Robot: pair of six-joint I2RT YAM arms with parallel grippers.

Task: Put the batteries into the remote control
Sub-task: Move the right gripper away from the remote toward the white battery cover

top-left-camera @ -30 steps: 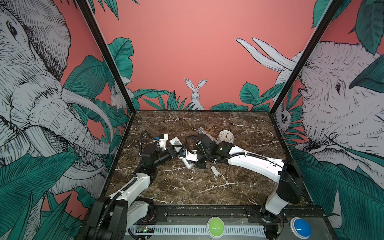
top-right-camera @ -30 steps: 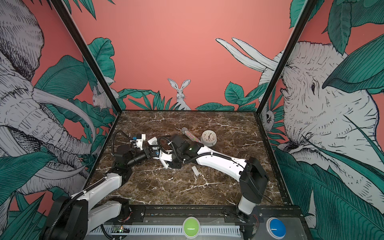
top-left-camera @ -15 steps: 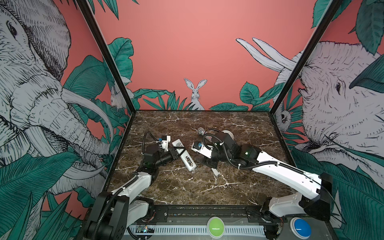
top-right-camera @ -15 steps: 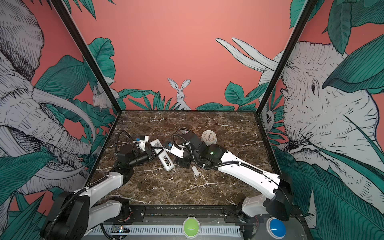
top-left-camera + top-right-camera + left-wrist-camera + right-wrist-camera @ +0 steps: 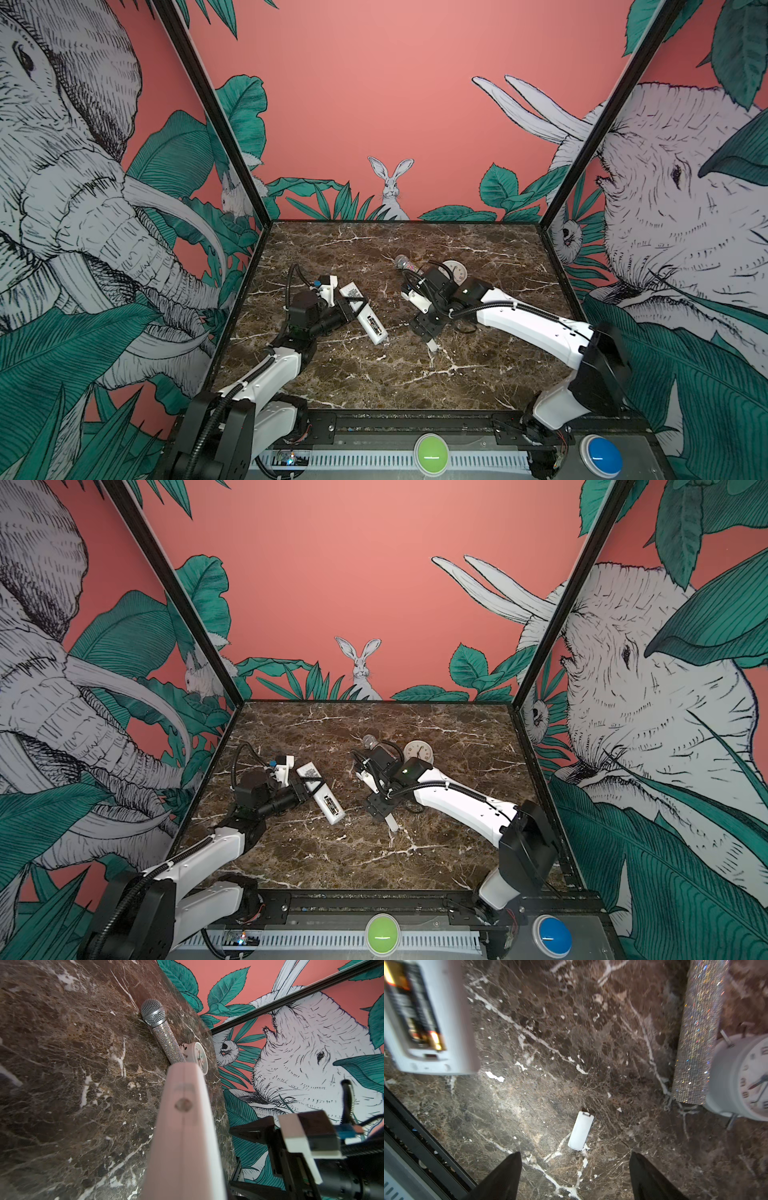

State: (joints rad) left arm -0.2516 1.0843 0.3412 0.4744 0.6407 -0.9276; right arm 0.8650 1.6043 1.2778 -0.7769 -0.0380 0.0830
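Note:
My left gripper point(image 5: 352, 307) is shut on the remote control point(image 5: 365, 318), a slim white bar held tilted above the marble with its back up. In the right wrist view the remote control point(image 5: 452, 1022) has its compartment uncovered, and the batteries point(image 5: 419, 1012) lie inside, dark with gold ends. A small white battery cover point(image 5: 580, 1130) lies flat on the marble. My right gripper point(image 5: 575, 1154) hangs open and empty high above that cover point(image 5: 432, 345), well to the right of the remote. In the left wrist view the remote point(image 5: 187, 1126) fills the foreground and hides the jaws.
A glittery microphone point(image 5: 405, 264) lies at the back centre with a round white clock point(image 5: 457, 272) beside it, both close behind my right wrist. In the right wrist view the microphone point(image 5: 697, 1039) and clock point(image 5: 741, 1080) sit together. Walls enclose the marble table point(image 5: 374, 386).
My right gripper has pulled back from the remote toward the right and opened, ending above the battery cover. The left gripper has kept the remote, tilting it slightly.

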